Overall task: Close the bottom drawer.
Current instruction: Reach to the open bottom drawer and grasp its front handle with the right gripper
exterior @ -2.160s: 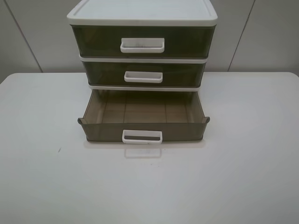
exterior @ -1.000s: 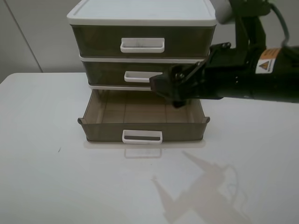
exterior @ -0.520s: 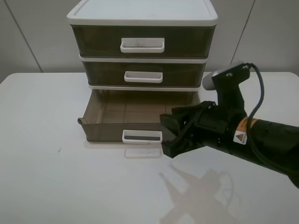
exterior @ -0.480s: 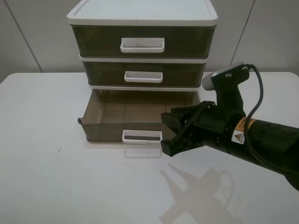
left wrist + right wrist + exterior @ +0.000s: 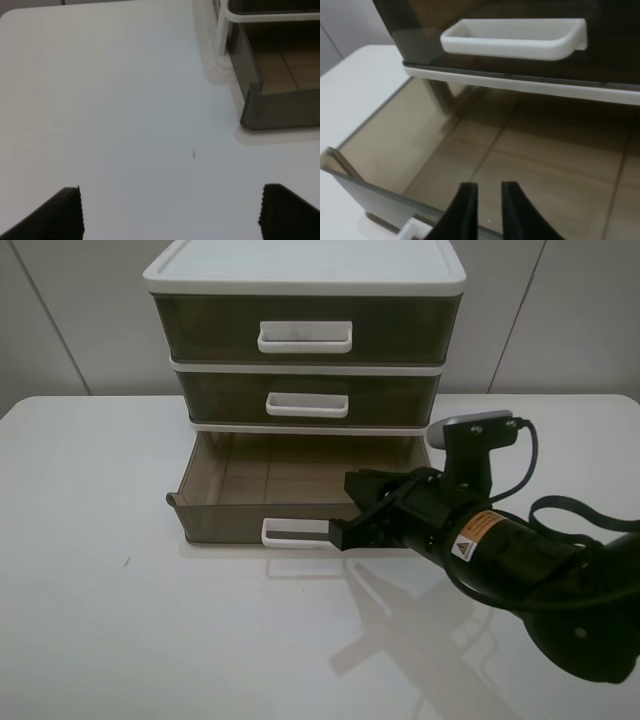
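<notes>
The bottom drawer point(image 5: 220, 522) is pulled out of the white-framed unit, with its tray empty. Its white loop handle point(image 5: 290, 532) sits in the middle of the front wall. My right gripper point(image 5: 342, 532) is at that front wall, by the handle's right end. In the right wrist view its fingers point(image 5: 467, 210) stand almost together, holding nothing, over the front rim of the drawer point(image 5: 545, 165). My left gripper point(image 5: 175, 215) is wide open and empty over bare table, off the drawer's left front corner point(image 5: 280, 107). It does not show in the exterior view.
The middle drawer point(image 5: 307, 398) and the top drawer point(image 5: 305, 328) are shut above the bottom one. The middle drawer's handle point(image 5: 515, 37) shows in the right wrist view. The white table point(image 5: 120, 620) spreads on all sides, and a grey wall stands behind the unit.
My right arm came into view, dropped from beside the middle drawer to the bottom drawer's front and drew its fingers together. The drawer has not moved.
</notes>
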Controlling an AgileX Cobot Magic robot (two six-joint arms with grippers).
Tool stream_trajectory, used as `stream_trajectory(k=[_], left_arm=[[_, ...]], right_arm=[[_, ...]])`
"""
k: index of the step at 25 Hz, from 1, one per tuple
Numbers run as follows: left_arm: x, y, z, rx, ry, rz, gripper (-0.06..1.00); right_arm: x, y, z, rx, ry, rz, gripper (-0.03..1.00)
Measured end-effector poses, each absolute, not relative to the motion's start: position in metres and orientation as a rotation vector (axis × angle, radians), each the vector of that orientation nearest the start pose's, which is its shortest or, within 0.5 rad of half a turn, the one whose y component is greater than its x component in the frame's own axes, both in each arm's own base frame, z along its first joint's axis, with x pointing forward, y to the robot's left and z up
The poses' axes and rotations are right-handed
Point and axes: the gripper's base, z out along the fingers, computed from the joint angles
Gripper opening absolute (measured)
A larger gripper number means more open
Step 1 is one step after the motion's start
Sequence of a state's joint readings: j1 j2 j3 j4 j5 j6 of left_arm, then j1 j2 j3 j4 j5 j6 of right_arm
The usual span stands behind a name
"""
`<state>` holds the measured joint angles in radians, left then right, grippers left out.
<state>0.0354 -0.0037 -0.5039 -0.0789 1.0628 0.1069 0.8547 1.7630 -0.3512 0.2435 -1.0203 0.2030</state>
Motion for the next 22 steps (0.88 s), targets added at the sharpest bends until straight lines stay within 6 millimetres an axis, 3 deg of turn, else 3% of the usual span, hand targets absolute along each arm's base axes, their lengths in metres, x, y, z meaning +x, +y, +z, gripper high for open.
stream_trajectory(k=[8, 22], left_arm=[[-0.006, -0.006, 0.278, 0.077, 2.035, -0.005, 0.72], [-0.006, -0.006, 0.278, 0.077, 2.035, -0.005, 0.72]], right_arm=[[0.173, 0.197, 0.115, -0.345, 1.898, 0.679, 0.02], [0.182, 0.225, 0.098, -0.44, 1.948, 0.704, 0.02]])
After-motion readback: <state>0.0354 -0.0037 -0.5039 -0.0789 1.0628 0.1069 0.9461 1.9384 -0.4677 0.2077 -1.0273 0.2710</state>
